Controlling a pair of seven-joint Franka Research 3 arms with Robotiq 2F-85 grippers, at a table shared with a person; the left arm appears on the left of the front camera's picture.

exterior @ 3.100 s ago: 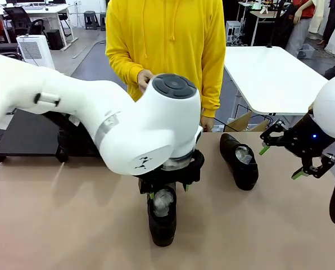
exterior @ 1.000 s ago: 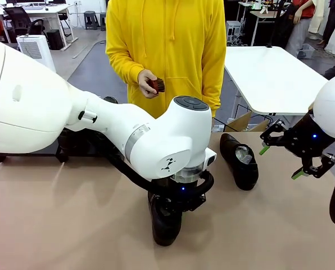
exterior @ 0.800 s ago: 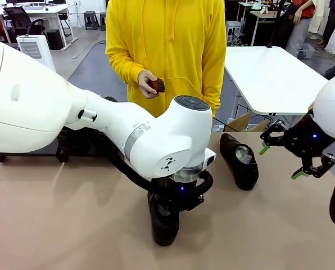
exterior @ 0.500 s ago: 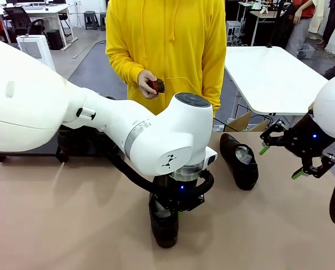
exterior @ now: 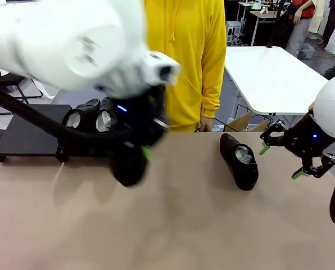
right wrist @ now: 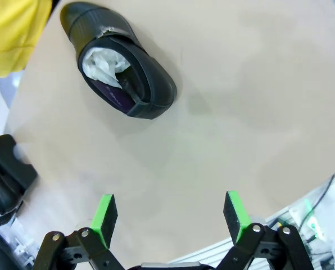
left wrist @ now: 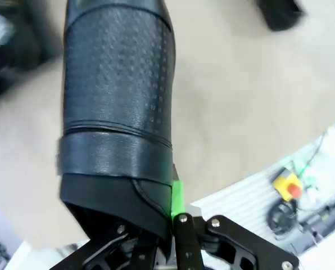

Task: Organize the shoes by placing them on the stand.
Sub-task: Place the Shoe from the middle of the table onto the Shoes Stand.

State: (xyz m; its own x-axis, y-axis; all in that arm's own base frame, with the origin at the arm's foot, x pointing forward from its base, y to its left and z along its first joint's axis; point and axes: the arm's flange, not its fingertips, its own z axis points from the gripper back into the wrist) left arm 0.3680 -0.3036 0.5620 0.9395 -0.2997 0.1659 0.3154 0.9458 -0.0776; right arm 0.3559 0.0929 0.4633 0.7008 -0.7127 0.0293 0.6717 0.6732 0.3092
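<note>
Black glossy shoe [left wrist: 120,95] hangs clamped at its heel in the left gripper [left wrist: 167,216], just right of the stand [exterior: 27,135] holding 2 shoes [exterior: 80,117]. Best lowered level beside them. Well right of the stand, the right gripper [right wrist: 170,214] hovers, fingers wide, near 1 last shoe [exterior: 240,160].

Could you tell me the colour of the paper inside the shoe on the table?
White; the paper shows best in the right wrist view.

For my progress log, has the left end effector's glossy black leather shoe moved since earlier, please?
Yes: the shoe went left, toward the black rectangular stand.
</note>
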